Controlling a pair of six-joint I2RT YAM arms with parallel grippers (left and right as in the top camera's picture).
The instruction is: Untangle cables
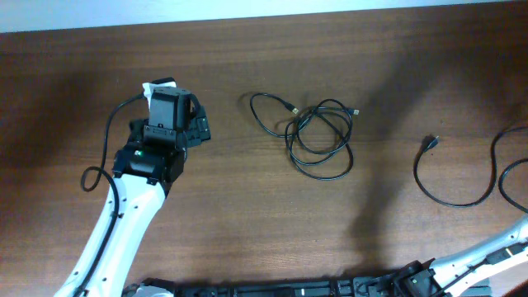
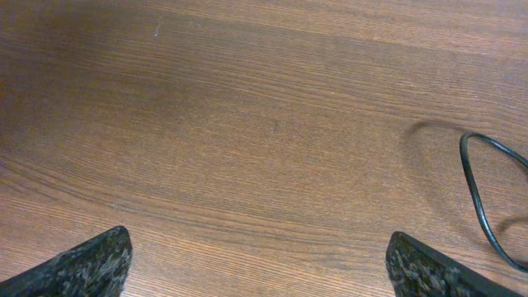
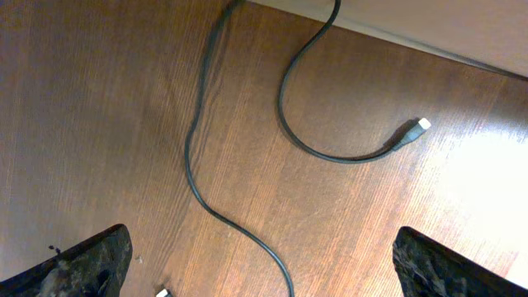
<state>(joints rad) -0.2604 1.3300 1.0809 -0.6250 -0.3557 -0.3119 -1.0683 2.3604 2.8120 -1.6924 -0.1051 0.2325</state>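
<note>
A tangle of thin black cables (image 1: 318, 136) lies in loose loops at the table's middle, with small plug ends at its top. A separate black cable (image 1: 450, 194) curves at the right, its plug (image 1: 431, 142) at the upper end. Another cable (image 1: 511, 165) loops at the far right edge. My left gripper (image 1: 195, 124) is open and empty, left of the tangle; in the left wrist view (image 2: 264, 276) one cable loop (image 2: 483, 198) shows at the right. My right gripper (image 3: 264, 272) is open, with a cable (image 3: 247, 231) on the table between its fingers and a plug-ended cable (image 3: 330, 157) beyond.
The wooden table (image 1: 247, 214) has its far edge along the top, against a pale wall (image 1: 247, 12). The right arm (image 1: 470, 264) lies along the bottom right edge. The left arm's own black wire (image 1: 103, 157) loops beside it.
</note>
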